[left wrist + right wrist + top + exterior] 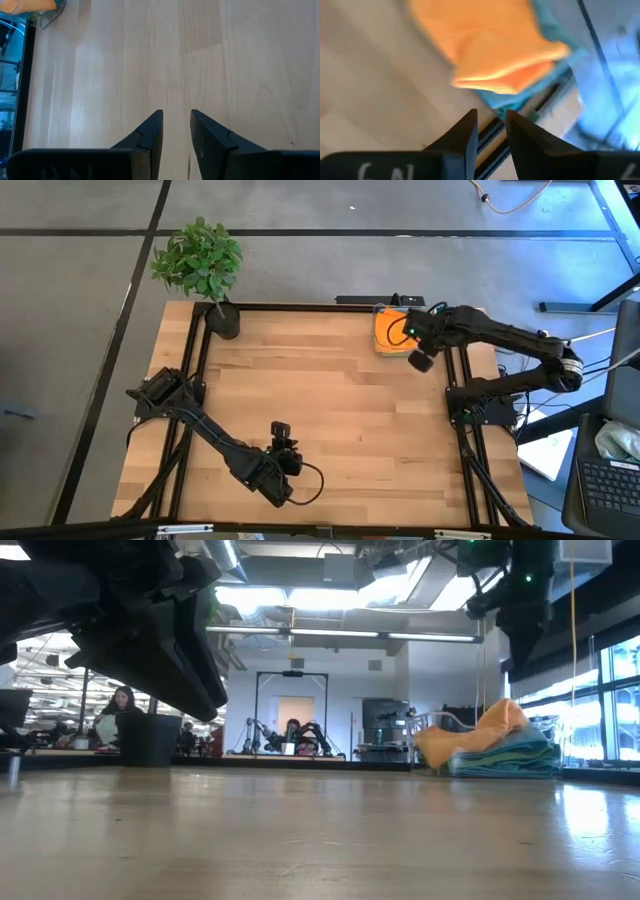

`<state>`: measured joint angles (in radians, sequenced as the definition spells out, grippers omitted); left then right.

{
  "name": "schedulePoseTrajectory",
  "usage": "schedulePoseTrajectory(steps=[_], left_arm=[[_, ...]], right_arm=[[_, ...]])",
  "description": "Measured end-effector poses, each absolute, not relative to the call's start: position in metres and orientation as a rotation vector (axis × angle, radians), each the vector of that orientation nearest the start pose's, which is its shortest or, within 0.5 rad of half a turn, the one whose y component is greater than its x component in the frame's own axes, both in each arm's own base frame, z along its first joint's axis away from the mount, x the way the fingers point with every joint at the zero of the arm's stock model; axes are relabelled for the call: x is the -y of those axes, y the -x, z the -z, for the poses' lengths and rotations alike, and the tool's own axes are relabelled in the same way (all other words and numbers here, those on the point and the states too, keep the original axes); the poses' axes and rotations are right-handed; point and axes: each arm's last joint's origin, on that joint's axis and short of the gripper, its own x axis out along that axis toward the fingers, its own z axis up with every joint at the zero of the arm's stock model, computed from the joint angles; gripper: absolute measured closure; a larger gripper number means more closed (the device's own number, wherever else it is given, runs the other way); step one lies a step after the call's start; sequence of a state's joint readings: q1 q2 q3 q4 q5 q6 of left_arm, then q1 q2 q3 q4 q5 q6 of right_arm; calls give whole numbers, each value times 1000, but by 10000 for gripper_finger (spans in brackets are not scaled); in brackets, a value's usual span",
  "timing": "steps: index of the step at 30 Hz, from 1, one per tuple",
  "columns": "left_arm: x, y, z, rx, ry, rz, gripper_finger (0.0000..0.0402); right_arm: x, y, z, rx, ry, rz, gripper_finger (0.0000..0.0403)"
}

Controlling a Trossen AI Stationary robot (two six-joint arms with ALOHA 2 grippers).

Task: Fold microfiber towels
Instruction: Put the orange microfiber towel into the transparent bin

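A stack of microfiber towels lies at the table's far right corner, with an orange towel [390, 330] [490, 45] folded on top and teal and light blue ones [510, 755] [520, 97] beneath it. My right gripper [491, 115] [420, 360] hangs above the near right edge of the stack. It is open by a narrow gap, with nothing between its fingers. My left gripper [176, 115] [283, 435] waits near the table's front edge, slanting down over bare wood. It is open and touches nothing.
A potted plant [222, 320] stands at the far left corner. Black frame rails run along the table's left and right edges [490, 135]. A clear curved rim [440, 720] shows beside the stack. The middle of the wooden table [330, 410] is bare.
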<state>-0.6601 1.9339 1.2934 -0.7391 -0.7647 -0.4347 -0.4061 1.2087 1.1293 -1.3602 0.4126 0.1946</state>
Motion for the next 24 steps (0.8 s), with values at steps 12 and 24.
schedulePoseTrajectory(steps=[12, 24], left_arm=[[209, -297, -165, -973, -512, -295, 311], [205, -300, -165, -988, -610, -266, 311]], right_arm=[[134, -156, -292, -1232, -499, 1022, 301], [142, -151, -287, -1218, -628, 1128, 231]])
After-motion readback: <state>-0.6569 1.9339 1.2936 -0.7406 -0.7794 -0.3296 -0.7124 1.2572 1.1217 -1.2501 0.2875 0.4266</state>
